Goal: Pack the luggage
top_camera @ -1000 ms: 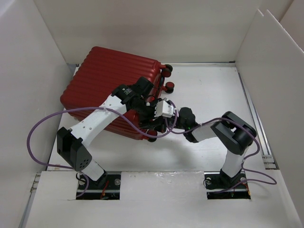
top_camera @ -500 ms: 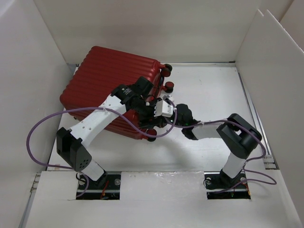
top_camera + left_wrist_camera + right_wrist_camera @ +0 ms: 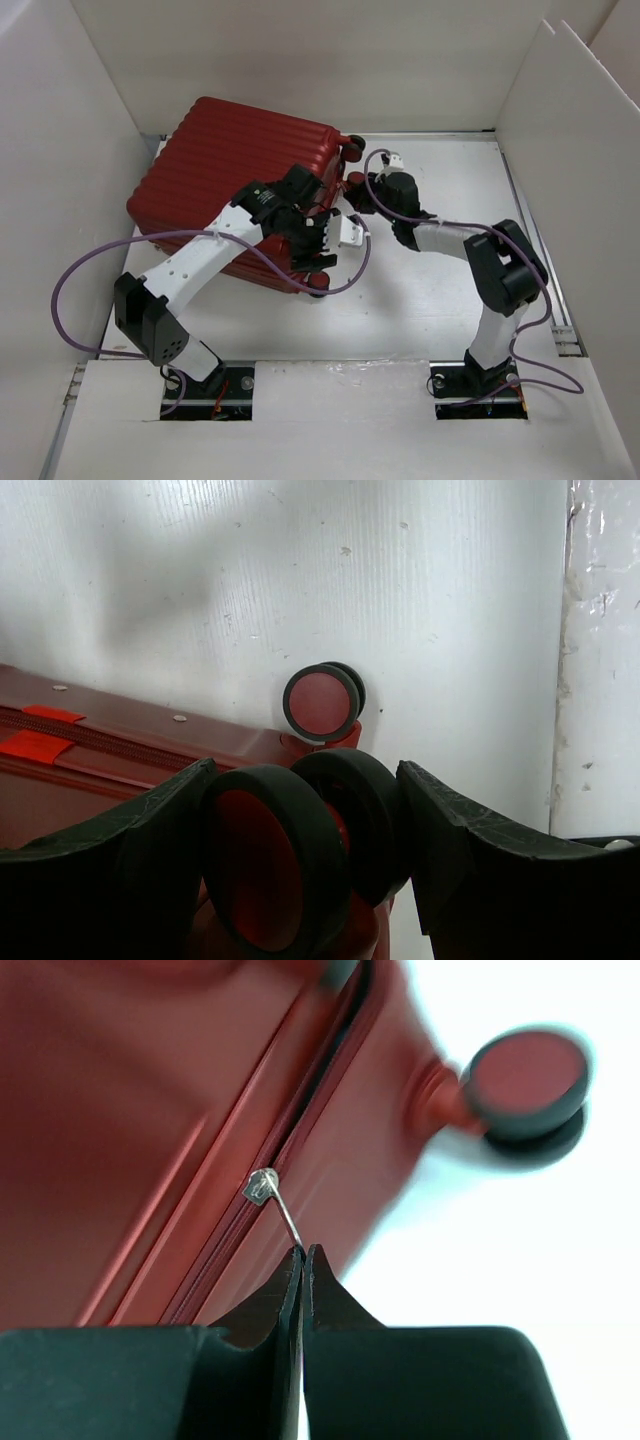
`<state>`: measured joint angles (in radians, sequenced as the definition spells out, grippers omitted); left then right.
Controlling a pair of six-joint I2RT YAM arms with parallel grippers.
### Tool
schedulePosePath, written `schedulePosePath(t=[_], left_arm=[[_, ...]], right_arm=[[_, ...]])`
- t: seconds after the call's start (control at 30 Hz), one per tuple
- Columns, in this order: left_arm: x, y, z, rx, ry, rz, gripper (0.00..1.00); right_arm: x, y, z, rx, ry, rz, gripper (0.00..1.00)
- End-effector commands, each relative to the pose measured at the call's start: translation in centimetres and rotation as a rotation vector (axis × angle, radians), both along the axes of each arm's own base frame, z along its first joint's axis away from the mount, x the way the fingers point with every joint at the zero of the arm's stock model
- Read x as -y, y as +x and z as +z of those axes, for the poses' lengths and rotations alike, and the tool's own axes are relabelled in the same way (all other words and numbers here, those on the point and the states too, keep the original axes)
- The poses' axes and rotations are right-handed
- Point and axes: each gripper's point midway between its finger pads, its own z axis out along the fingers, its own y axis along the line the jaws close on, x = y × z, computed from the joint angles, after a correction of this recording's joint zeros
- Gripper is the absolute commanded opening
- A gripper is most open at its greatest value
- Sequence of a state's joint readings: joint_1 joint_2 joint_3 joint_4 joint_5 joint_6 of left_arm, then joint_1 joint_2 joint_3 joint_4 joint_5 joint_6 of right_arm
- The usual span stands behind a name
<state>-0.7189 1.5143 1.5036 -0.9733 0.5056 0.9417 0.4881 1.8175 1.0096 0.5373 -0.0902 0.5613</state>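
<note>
Luggage [image 3: 230,160] lies shut, back-left of desk [image 3: 430,300]. R fingers [image 3: 303,1252], pinched tight on zip pull [image 3: 280,1210], just ran up wheel side, so zip's prob nearly closed. L fingers [image 3: 305,780] clamp a wheel [image 3: 270,860].

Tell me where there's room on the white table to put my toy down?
The biggest bare patch of the table is in the middle, between the luggage and the right arm. Another lies between the two arm bases. It's crowded at the luggage's end: the left gripper holds a wheel, the right gripper pinches the zipper pull.
</note>
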Motion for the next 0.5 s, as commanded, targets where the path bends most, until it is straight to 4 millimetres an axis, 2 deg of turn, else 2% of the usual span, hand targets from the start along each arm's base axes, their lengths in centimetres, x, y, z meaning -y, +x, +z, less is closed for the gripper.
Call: schedulePosePath(t=[0.0,0.13,0.17,0.2,0.23,0.43,0.47], left_arm=[[-1.9,-3.9,3.7,0.008,-0.056,-0.017,0.00],[-2.2,-4.3,3.2,-0.010,-0.047,-0.007,0.00],[-2.2,-4.3,3.2,-0.016,-0.047,0.002,0.00],[-2.2,-4.3,3.2,-0.016,-0.047,0.002,0.00],[-2.3,-4.5,2.9,-0.029,-0.040,0.009,0.00],[-2.3,-5.0,2.3,-0.070,-0.037,0.020,0.00],[-2.2,-4.8,2.4,-0.062,-0.044,0.020,0.00]], right_arm=[[5.7,4.8,-2.0,-0.017,-0.093,-0.210,0.00],[5.6,6.8,-1.8,-0.002,-0.089,-0.199,0.00],[6.3,7.4,-1.8,-0.005,-0.077,-0.209,0.00],[6.2,7.7,-1.6,0.000,-0.074,-0.210,0.00],[6.7,8.6,-0.9,0.015,-0.063,-0.217,0.00],[8.8,12.1,-0.6,0.015,-0.001,-0.238,0.00],[8.4,12.8,-0.1,0.028,0.007,-0.229,0.00]])
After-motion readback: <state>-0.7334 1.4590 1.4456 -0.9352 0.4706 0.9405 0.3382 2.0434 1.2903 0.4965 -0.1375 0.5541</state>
